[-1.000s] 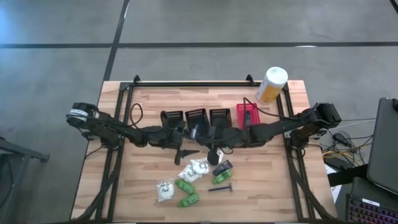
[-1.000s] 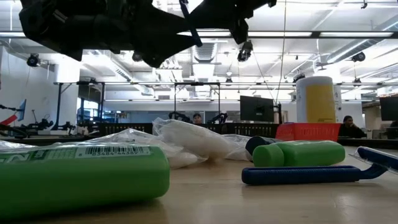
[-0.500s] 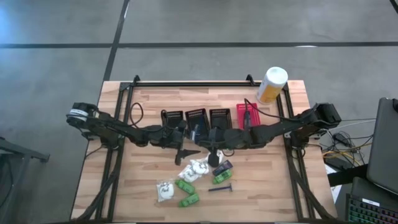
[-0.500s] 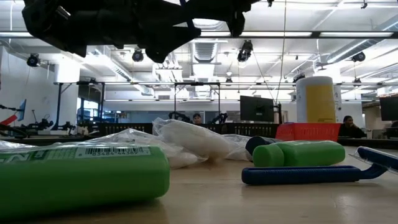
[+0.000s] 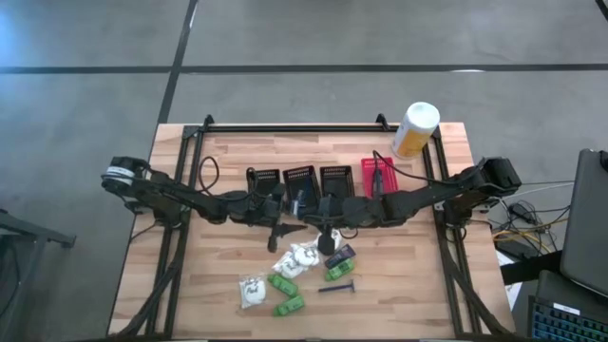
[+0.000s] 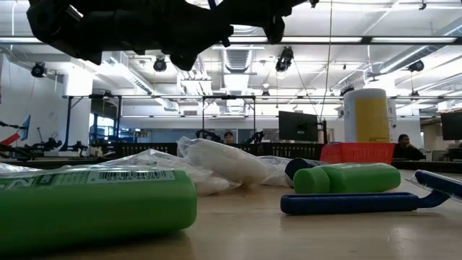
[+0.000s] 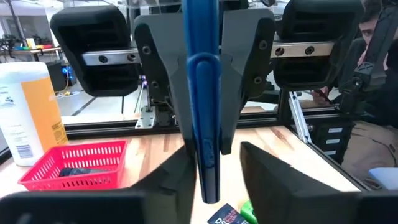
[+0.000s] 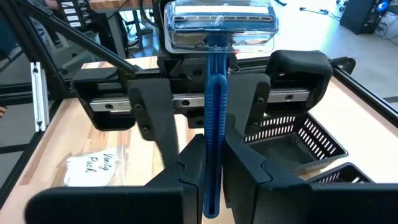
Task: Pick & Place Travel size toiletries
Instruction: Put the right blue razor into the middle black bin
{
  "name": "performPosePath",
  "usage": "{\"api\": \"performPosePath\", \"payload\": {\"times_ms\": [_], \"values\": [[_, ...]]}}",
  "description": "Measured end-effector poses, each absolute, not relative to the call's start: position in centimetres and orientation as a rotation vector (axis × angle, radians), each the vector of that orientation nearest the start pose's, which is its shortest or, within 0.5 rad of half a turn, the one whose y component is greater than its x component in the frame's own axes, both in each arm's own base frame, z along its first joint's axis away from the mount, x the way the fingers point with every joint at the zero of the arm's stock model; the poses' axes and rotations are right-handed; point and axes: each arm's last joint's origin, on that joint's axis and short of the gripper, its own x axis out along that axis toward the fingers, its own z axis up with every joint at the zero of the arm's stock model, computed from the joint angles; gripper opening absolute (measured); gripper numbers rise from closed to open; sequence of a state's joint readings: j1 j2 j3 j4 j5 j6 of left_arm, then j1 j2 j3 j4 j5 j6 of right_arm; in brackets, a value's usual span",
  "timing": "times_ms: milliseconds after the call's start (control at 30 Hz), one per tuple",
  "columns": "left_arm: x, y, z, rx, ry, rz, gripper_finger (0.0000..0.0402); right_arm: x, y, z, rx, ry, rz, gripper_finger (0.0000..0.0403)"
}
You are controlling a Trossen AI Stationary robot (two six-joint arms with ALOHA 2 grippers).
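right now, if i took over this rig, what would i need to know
Right gripper: fingers shut on a blue razor, held above mid-table.
Left gripper: facing it, fingers open on either side of the razor's handle, not clamped.
On the table: white wrapped lumps, green bottles, a dark sachet, a second razor.
Done: something dark lies in the red basket.
Left: probably finish this handover, then place the rest.
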State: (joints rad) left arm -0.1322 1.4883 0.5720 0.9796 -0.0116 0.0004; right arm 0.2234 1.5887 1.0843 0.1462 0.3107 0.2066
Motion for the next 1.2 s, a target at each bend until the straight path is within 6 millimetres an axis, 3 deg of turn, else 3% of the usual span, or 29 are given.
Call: {"api": "performPosePath", "payload": {"times_ms": [233,633,1000,1200], "values": [[28.9,-3.8,21.4,0.013,-0.052,-0.112,0.0037,35.1,7.1,26.8,0.109,0.339,-0.116,0.0038],[28.9,-3.5,21.2,0.016,-0.034,-0.083,0.0033,35.0,7.1,26.7,0.125,0.349,-0.104,0.0048],[29.1,-1.6,20.9,-0.019,-0.008,-0.026,0.0033,35.0,6.9,26.7,0.139,0.354,-0.120,0.0159],[29.1,1.0,20.7,-0.186,0.013,0.042,0.0033,34.3,6.6,27.2,0.195,0.358,-0.220,0.0217]]}}
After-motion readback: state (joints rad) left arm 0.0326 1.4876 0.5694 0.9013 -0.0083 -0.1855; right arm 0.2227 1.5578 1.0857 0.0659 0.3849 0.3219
